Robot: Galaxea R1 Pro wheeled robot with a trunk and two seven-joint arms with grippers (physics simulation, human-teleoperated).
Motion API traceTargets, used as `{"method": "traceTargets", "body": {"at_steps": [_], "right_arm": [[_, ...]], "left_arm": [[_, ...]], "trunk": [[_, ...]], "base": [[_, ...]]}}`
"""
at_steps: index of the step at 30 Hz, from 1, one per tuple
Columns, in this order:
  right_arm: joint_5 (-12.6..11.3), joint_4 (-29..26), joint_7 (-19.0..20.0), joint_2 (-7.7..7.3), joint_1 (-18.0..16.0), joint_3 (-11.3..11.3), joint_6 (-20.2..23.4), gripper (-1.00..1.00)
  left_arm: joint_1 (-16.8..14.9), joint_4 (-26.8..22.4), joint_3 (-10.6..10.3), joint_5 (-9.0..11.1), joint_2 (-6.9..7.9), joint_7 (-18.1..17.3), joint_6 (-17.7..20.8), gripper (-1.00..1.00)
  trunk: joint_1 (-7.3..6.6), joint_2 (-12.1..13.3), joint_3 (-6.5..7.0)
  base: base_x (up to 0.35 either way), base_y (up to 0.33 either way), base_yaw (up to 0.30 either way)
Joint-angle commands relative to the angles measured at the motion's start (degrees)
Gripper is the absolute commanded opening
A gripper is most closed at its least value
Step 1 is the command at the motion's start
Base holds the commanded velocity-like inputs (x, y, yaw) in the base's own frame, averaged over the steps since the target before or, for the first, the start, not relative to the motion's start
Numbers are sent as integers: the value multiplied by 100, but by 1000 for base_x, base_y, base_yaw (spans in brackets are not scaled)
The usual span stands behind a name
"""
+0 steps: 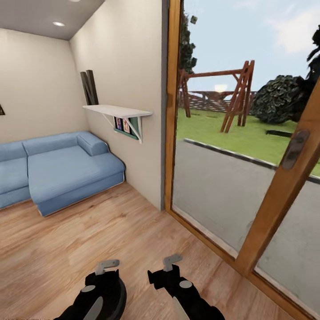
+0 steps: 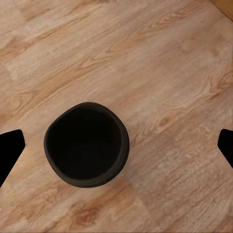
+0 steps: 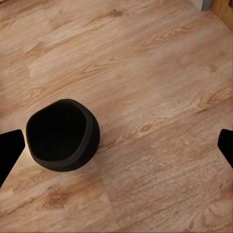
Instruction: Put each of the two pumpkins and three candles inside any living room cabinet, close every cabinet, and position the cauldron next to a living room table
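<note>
Bright even daylight, soft shadows, slightly blurry renders

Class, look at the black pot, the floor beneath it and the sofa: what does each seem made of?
Cauldron: likely cast metal, matte black, no shine.
Floor: wood or laminate planks, visible grain and knots, satin finish.
Sofa: blue fabric upholstery, soft, unglossy.

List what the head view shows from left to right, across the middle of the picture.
Blue sofa → white wall shelf → wooden door frame → wooden swing frame out on the lawn → dark bush.
</note>
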Motion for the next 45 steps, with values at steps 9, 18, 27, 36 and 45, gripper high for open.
{"method": "traceTargets", "body": {"at_steps": [9, 18, 27, 36, 45], "right_arm": [[-60, -11, -54, -4, -4, 19, 23, 100], [-60, -11, -54, -4, -4, 20, 22, 100], [-60, -11, -54, -4, -4, 19, 24, 100], [-60, -11, -54, -4, -4, 19, 23, 100], [-60, -11, -54, -4, -4, 23, 22, 100]], "left_arm": [[-8, -9, -26, 47, 7, 54, 15, 100], [-8, -9, -25, 50, 7, 54, 15, 100], [-9, -9, -25, 50, 6, 54, 15, 100], [-8, -10, -27, 49, 7, 54, 13, 100], [-8, -9, -26, 55, 7, 54, 15, 100]], "trunk": [[4, -5, -7], [4, -5, -7], [4, -5, -7], [4, -5, -7], [4, -5, -7]], "base": [[277, -27, 290], [277, -1, 290], [175, 0, 290], [12, 0, 290], [9, 0, 290]]}}
